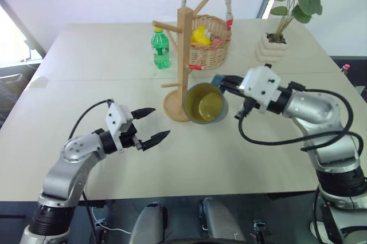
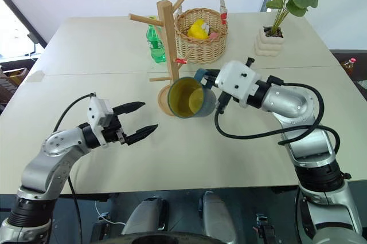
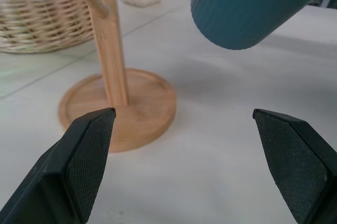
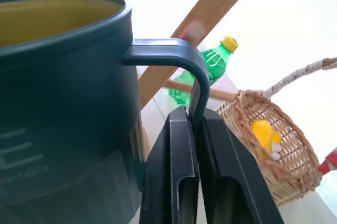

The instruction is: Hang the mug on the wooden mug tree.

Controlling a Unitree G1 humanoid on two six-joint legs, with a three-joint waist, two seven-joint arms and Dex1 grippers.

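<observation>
The teal-blue mug (image 1: 205,104) with its yellow-green inside hangs in the air, tipped on its side, mouth turned toward me. My right gripper (image 1: 222,82) is shut on its loop handle (image 4: 181,58), which sits pinched between the two black fingers (image 4: 174,166). The mug is just right of the wooden mug tree (image 1: 182,55), in front of its round base (image 3: 124,109). My left gripper (image 1: 151,125) is open and holds nothing, low over the table to the left of the tree's base, its fingertips (image 3: 89,145) pointing at the base and the mug's ribbed bottom (image 3: 247,8).
A green plastic bottle (image 1: 160,48) stands behind the tree to its left. A wicker basket (image 1: 209,40) with yellow things inside sits behind it to the right. A potted plant (image 1: 275,46) in a white pot is at the far right of the beige table (image 1: 86,61).
</observation>
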